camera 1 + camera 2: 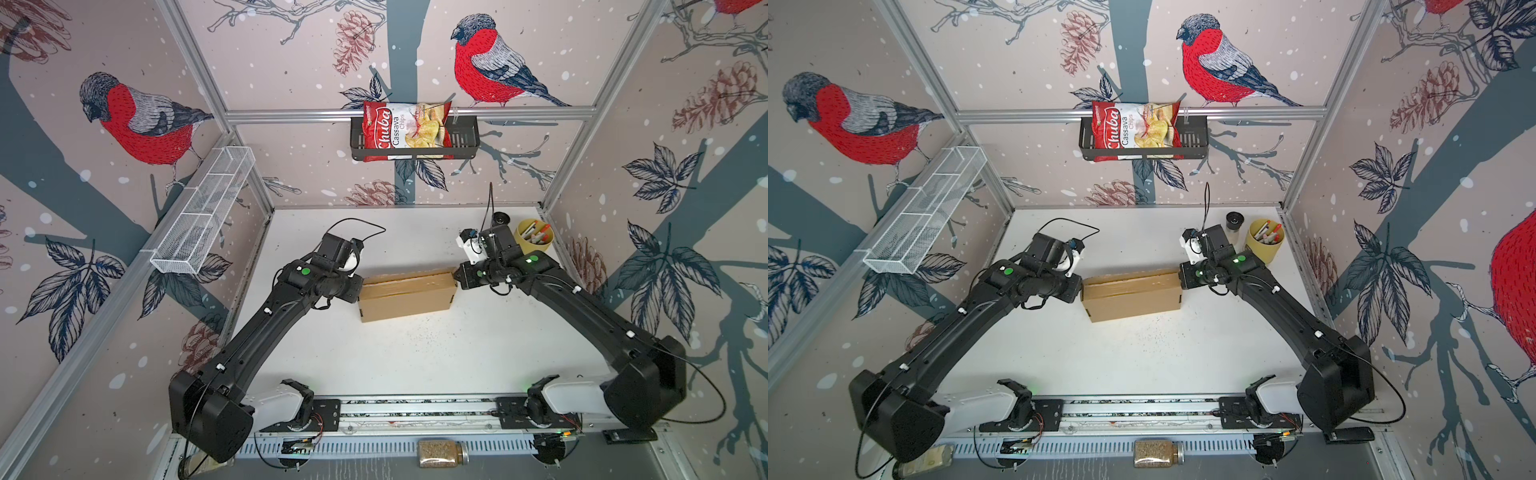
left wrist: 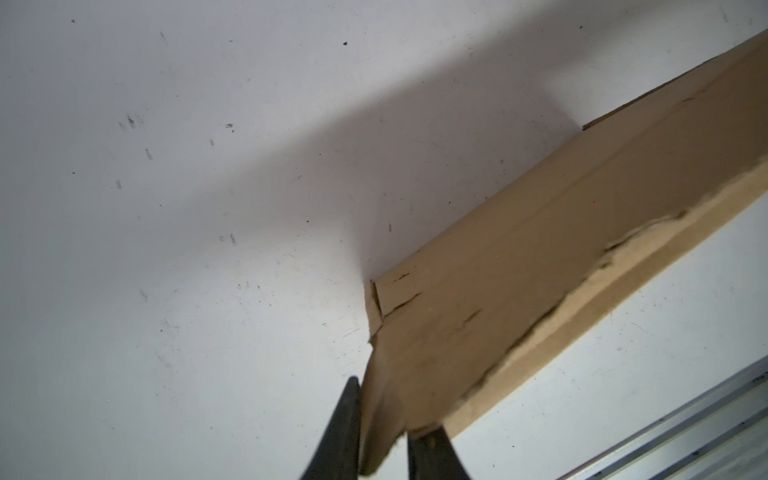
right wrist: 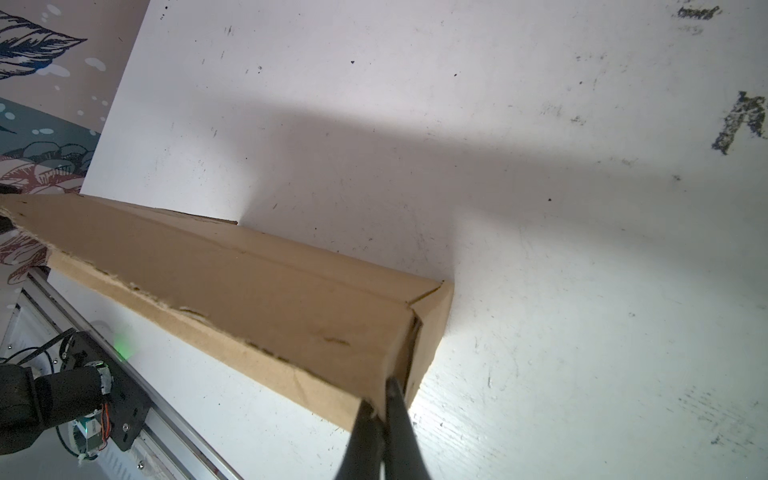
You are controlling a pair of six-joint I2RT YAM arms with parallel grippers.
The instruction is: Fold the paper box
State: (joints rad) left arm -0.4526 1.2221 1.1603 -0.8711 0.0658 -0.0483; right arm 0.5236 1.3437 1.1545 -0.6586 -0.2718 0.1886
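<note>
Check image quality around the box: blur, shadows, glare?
Left wrist view: paper box soft, its near end blurred, broad shadow on the table. Right wrist view: sharper, long shadow across the table, bright glare beside the box's near corner. Both top views: sharp, evenly lit.

The paper box (image 1: 405, 297) is lying in the middle of the surface (image 1: 415, 357), its long side running left to right. The left gripper (image 2: 386, 411) is meeting its left end, fingers (image 2: 343, 428) sitting on either side of the end flap. The right gripper (image 3: 379, 395) is meeting its right end, fingers (image 3: 399, 428) pinching the corner wall. Behind the right arm (image 1: 582, 299), a pen cup (image 1: 1264, 243) is standing just right of a small jar (image 1: 1234, 228). A chip bag (image 1: 405, 131) is sitting in a basket (image 1: 465, 141) on the back wall (image 1: 291, 166). A mesh rack (image 1: 203, 212) is hanging on the left wall (image 1: 83, 257).
</note>
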